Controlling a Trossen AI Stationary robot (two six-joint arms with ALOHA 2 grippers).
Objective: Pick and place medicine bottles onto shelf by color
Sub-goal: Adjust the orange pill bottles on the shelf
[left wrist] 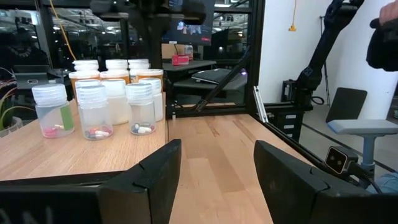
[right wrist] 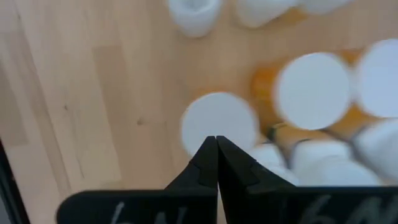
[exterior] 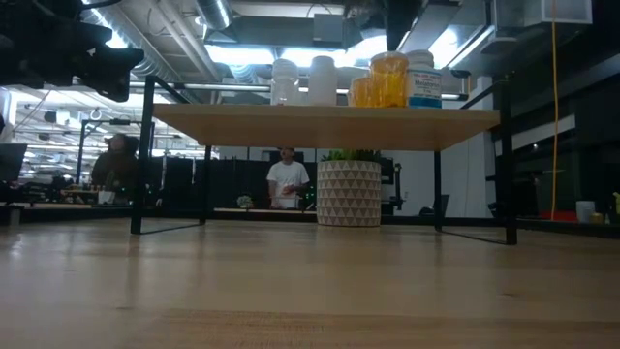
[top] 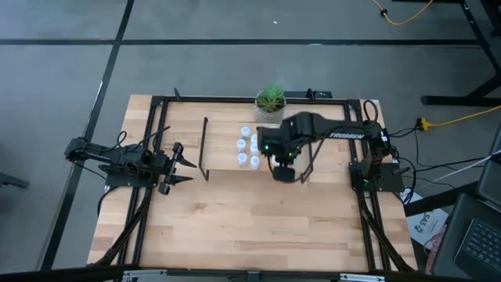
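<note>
potted plant [top: 270, 99] at table's far edge | person [exterior: 287, 178] in room behind | yellow cable [top: 403, 16] on floor

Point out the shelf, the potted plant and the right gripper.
shelf [exterior: 242, 126]: low view, front edge of the wooden board.
potted plant [exterior: 349, 194]: low view, patterned white pot.
right gripper [right wrist: 216, 144]: right wrist view, tips of the shut fingers above a white bottle cap.
</note>
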